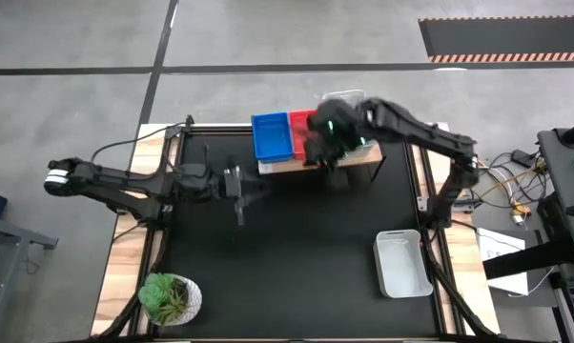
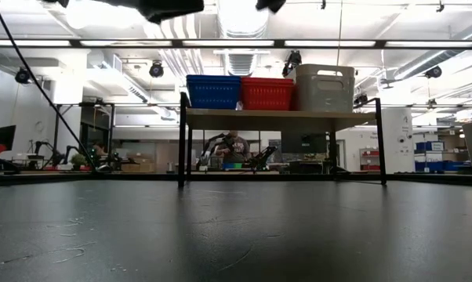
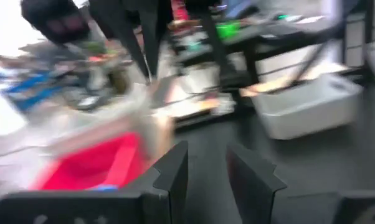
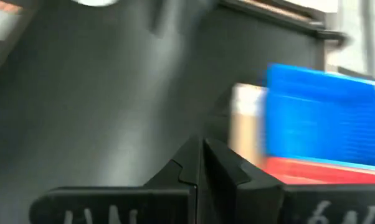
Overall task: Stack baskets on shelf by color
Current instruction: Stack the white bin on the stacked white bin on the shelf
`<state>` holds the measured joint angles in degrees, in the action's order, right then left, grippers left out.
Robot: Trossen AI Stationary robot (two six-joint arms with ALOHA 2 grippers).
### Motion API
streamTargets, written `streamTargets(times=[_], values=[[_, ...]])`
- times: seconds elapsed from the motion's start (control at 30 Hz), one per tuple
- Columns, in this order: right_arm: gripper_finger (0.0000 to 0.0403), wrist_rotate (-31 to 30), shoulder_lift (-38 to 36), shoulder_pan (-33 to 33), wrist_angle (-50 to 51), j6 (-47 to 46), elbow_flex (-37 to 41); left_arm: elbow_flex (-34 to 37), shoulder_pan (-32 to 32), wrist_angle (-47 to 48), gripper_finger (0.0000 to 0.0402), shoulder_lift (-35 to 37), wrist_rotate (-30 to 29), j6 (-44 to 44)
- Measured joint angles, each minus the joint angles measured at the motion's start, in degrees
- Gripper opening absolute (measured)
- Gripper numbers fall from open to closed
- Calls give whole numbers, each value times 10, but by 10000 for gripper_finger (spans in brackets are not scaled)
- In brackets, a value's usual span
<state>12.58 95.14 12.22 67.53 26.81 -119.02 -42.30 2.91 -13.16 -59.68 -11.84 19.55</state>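
Hovering right end effector, red baskets beneath

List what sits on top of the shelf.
On the shelf, seen from the low view: a blue basket, a red basket and a white basket, side by side. From above, the right arm covers the white one; stacked layers cannot be counted.

Blue baskets: one stack | red baskets: one stack | white baskets: one on the shelf, one on the table | shelf: one | potted plant: one | robot arms: two, left, right
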Motion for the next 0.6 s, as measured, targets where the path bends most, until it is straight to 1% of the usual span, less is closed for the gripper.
streamTargets(times=[0.07, 0.1, 0.23, 0.3, 0.37, 0.47, 0.6], values=[[11, 4, -23, -43, 1, -44, 24, 25, 17, -27, 93, -9, 26, -20], [11, 11, -33, -63, 6, -68, 38, 38, 27, -48, 93, -16, 30, -27], [11, 68, -69, -138, 23, -172, 102, 77, 65, -201, 93, -45, 33, -27], [11, 71, -84, -172, 28, -245, 143, 85, 77, -250, 93, -61, 34, -27], [11, 71, -94, -204, 28, -338, 190, 88, 85, -276, 93, -73, 33, -27], [11, 62, -109, -258, 29, -460, 262, 88, 92, -289, 93, -82, 32, -27], [11, 53, -139, -344, 26, -558, 349, 88, 100, -288, 93, -91, 31, -28]])
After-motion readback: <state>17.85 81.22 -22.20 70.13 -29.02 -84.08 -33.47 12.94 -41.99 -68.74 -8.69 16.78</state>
